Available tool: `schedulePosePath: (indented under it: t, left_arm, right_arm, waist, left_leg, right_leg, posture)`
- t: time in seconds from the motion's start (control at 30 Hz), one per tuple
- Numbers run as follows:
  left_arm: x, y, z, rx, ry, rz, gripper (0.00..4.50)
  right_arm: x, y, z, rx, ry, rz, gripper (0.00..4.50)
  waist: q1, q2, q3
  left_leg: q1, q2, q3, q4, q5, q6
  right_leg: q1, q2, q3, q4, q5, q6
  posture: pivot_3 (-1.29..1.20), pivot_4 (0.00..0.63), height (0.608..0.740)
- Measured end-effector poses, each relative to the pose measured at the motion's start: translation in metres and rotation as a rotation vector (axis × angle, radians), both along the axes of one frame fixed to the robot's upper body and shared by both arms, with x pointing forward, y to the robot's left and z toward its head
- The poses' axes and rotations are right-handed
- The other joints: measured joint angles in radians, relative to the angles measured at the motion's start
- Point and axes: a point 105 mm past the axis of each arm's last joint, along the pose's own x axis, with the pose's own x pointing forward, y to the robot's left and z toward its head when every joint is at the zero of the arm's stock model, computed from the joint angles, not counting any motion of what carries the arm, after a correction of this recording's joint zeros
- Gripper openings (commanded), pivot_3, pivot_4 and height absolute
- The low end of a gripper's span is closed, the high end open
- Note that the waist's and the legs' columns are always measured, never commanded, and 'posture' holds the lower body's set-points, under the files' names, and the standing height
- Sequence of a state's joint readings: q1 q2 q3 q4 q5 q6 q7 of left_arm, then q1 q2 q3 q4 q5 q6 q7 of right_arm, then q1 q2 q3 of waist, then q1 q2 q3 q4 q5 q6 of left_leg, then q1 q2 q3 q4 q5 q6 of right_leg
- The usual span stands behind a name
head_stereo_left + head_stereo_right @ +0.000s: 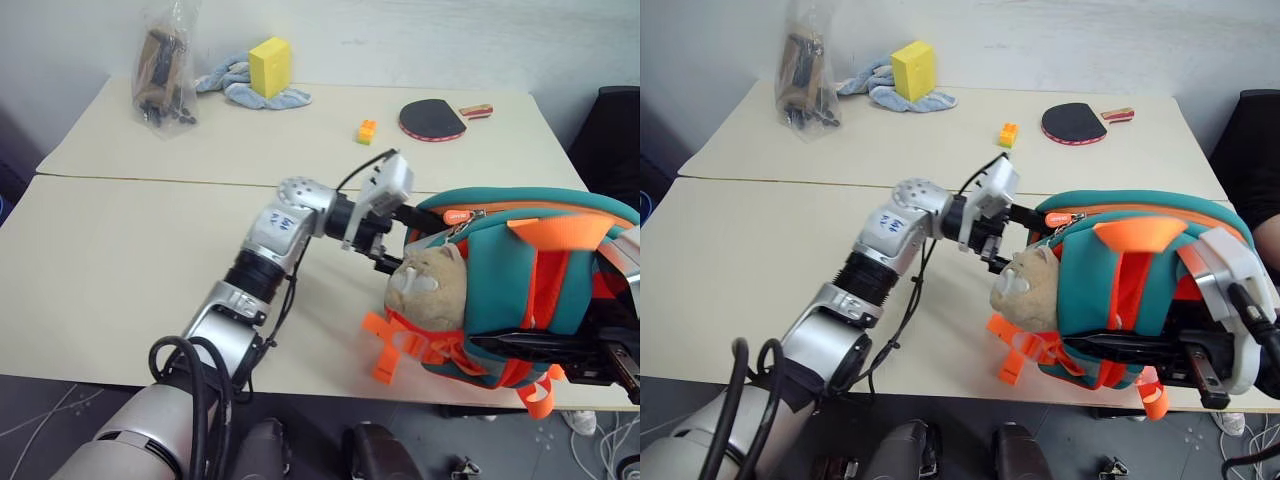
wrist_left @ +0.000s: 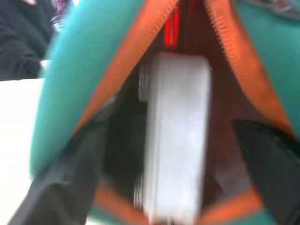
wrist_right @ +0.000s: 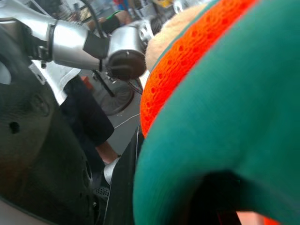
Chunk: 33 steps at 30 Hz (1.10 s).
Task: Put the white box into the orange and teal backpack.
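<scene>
Left wrist view looks into the unzipped orange and teal backpack (image 1: 520,290), where the white box (image 2: 176,136) stands on edge inside the opening, between the 2 spread fingers (image 2: 70,164) of the left hand (image 1: 392,250), which do not touch it. Right hand (image 1: 1200,360) is clamped on the backpack's side, on the surface (image 1: 120,260).

The orange and teal backpack (image 1: 520,290) lies at the surface's (image 1: 120,270) near right edge, a tan plush toy (image 1: 430,290) on its side. The left gripper (image 1: 400,240) reaches into the backpack's opening at its top end. Along the far edge sit a plastic bag (image 1: 165,65), a yellow block (image 1: 270,66) on a blue cloth (image 1: 240,88), a small orange brick (image 1: 367,131) and a paddle (image 1: 435,120).
</scene>
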<state>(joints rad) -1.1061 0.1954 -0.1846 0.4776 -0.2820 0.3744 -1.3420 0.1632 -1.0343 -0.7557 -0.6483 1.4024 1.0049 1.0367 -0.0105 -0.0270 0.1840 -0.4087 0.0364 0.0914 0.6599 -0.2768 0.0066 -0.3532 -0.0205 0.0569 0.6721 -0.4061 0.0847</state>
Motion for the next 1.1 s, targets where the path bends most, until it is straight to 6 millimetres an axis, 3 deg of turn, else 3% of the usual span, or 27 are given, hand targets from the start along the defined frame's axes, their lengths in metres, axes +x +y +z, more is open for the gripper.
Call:
schedulePosePath:
  t: [0.13,0.3,0.37,0.43,0.53,0.73,0.9,1.1]
  left_arm:
    - [0.001,0.047,0.026,-0.052,0.011,0.019,4.46]
    - [-0.025,0.072,0.053,-0.109,0.171,-0.102,4.46]
    - [-0.045,0.067,0.057,-0.090,0.137,-0.174,4.46]
    - [-0.054,0.055,0.041,-0.034,0.092,-0.197,4.46]
    - [-0.053,0.039,0.018,-0.001,0.122,-0.182,4.46]
    - [-0.043,0.007,0.009,-0.021,0.001,-0.102,4.46]
    - [-0.042,0.001,0.006,-0.049,0.034,-0.085,4.46]
    - [-0.042,0.002,0.003,-0.052,0.041,-0.077,2.82]
  right_arm:
    - [-0.004,0.003,-0.008,0.015,0.008,-0.021,0.00]
    - [-0.003,0.009,-0.009,0.017,-0.019,-0.038,0.00]
    - [-0.002,0.010,-0.008,0.027,-0.020,-0.046,0.00]
    - [-0.002,0.012,-0.008,0.040,-0.014,-0.045,0.00]
    - [-0.002,0.013,-0.007,0.051,-0.010,-0.045,0.00]
    - [-0.003,0.016,-0.005,0.073,-0.008,-0.041,0.00]
    - [-0.006,0.018,-0.006,0.088,0.013,-0.043,0.00]
    - [-0.003,0.017,-0.006,0.092,0.010,-0.072,0.00]
  waist:
    - [-0.006,0.000,0.000]
    - [-0.007,0.000,0.000]
    - [-0.006,0.000,0.000]
    - [-0.006,0.000,0.000]
    - [-0.006,0.000,0.000]
    - [-0.005,0.000,0.000]
    - [-0.006,0.000,0.000]
    - [-0.001,0.000,0.000]
  left_leg:
    - [0.001,0.000,0.000,0.000,0.001,-0.001]
    - [0.001,0.000,-0.002,0.001,0.001,-0.001]
    - [0.003,0.000,-0.002,0.000,0.000,-0.001]
    - [0.008,0.000,-0.003,0.000,0.000,-0.001]
    - [0.007,0.000,-0.004,0.001,0.000,-0.001]
    - [0.005,0.000,-0.004,0.000,0.000,0.000]
    - [0.005,0.000,-0.004,0.000,0.000,0.000]
    - [0.005,0.000,-0.004,0.000,0.000,0.000]
  right_leg:
    - [0.001,0.000,0.000,0.000,0.000,0.000]
    - [0.002,-0.001,-0.001,0.000,0.000,0.000]
    - [0.006,-0.001,-0.002,-0.003,0.000,0.000]
    - [0.012,-0.001,-0.003,-0.006,0.000,0.000]
    - [0.012,0.000,-0.003,-0.006,0.000,0.000]
    - [0.011,0.001,-0.003,-0.009,0.000,0.001]
    - [0.012,0.001,-0.003,-0.009,0.000,0.001]
    - [0.012,0.001,-0.003,-0.009,0.000,0.001]
  posture:
    - [0.00,0.150,0.740]
    - [0.00,0.150,0.740]
    - [0.00,0.150,0.740]
    - [0.00,0.150,0.740]
    - [0.00,0.150,0.740]
    - [0.00,0.150,0.740]
    - [0.00,0.150,0.740]
    - [0.00,0.150,0.740]
